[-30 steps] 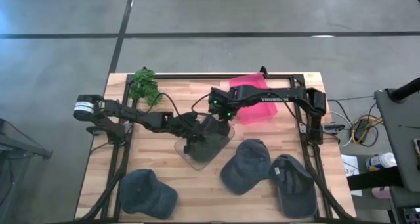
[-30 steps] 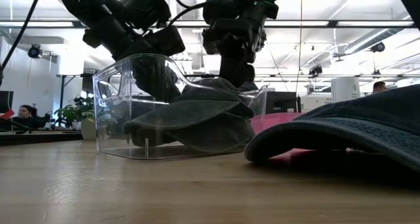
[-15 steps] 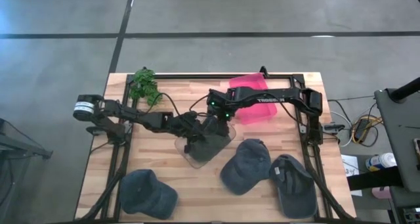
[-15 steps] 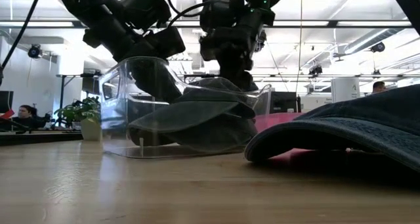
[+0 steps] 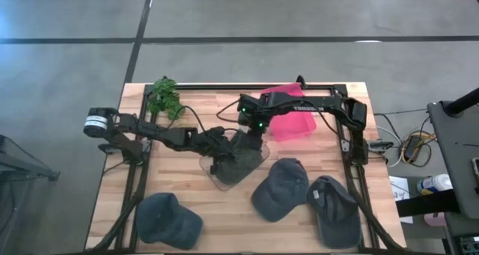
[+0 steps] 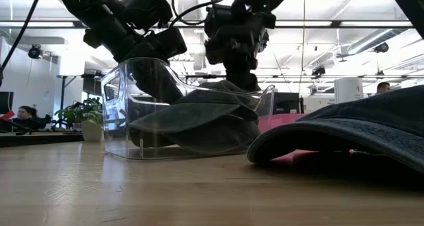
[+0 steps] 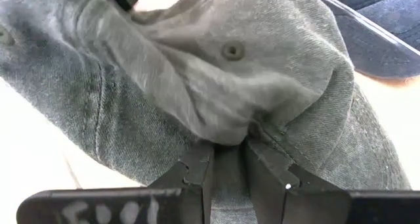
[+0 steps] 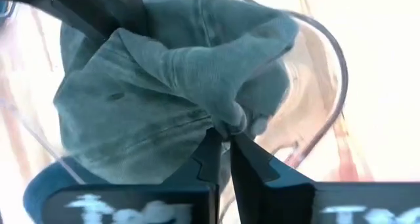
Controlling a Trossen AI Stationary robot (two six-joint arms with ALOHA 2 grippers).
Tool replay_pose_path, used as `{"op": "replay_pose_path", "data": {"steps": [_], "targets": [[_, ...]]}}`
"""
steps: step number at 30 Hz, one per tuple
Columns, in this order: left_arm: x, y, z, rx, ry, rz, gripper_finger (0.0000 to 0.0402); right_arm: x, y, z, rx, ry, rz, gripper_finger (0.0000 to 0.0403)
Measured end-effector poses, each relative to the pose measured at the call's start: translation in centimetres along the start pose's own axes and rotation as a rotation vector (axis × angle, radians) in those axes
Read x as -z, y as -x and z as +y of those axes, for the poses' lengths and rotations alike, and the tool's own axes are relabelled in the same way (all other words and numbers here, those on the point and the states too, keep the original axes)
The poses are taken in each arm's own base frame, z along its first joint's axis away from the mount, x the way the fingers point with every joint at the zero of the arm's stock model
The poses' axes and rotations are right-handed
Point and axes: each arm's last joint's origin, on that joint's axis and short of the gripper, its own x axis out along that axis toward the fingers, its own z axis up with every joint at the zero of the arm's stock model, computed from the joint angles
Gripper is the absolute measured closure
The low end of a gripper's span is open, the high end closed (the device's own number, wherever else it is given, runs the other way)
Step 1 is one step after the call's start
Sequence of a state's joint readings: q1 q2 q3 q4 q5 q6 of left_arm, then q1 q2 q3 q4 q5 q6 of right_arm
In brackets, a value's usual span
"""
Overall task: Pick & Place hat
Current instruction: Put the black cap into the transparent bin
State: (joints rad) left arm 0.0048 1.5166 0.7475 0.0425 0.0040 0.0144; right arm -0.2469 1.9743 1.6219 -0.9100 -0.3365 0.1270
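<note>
From above, you cannot see either claw's tips: both arms cover the grey hat (image 5: 241,161) inside the clear bin (image 5: 224,179). In the low view, the nearer hat (image 6: 344,136) beside the bin runs off the picture's edge.

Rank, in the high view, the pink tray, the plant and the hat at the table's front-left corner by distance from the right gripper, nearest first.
Measured from the right gripper, pinching the hat in the clear bin:
1. Pink tray, just beside it toward the right arm's base.
2. Plant, at the back-left corner.
3. Front-left hat, near the front edge, slightly farther than the plant.
</note>
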Motion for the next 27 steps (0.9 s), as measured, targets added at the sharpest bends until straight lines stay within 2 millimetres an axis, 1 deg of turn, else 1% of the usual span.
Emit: {"op": "replay_pose_path", "data": {"steps": [9,11,13,16,21,24,27], "targets": [[0.0,0.0,0.0,-0.002,0.017,0.000,0.0323,-0.9,4.1,1.1,0.001,0.079,0.038,0.0396],[0.0,0.0,0.0,-0.002,0.017,0.000,0.0323,-0.7,4.7,1.1,-0.056,0.052,0.079,0.0397],[0.0,0.0,0.0,-0.002,0.018,-0.001,0.0323,-0.4,4.6,0.9,-0.114,-0.005,0.128,0.0397],[0.0,0.0,0.0,-0.002,0.015,-0.002,0.0323,-0.2,3.9,0.5,-0.112,-0.053,0.148,0.0396],[0.0,0.0,0.0,-0.002,0.013,-0.002,0.0323,-1.1,3.3,0.5,-0.081,0.000,0.040,0.0389],[0.0,0.0,0.0,-0.002,0.015,-0.002,0.0323,-1.5,3.2,0.5,-0.084,0.035,0.000,0.0362],[0.0,0.0,0.0,-0.002,0.017,-0.002,0.0323,-1.5,3.3,0.3,-0.081,0.053,0.000,0.0318]]}}
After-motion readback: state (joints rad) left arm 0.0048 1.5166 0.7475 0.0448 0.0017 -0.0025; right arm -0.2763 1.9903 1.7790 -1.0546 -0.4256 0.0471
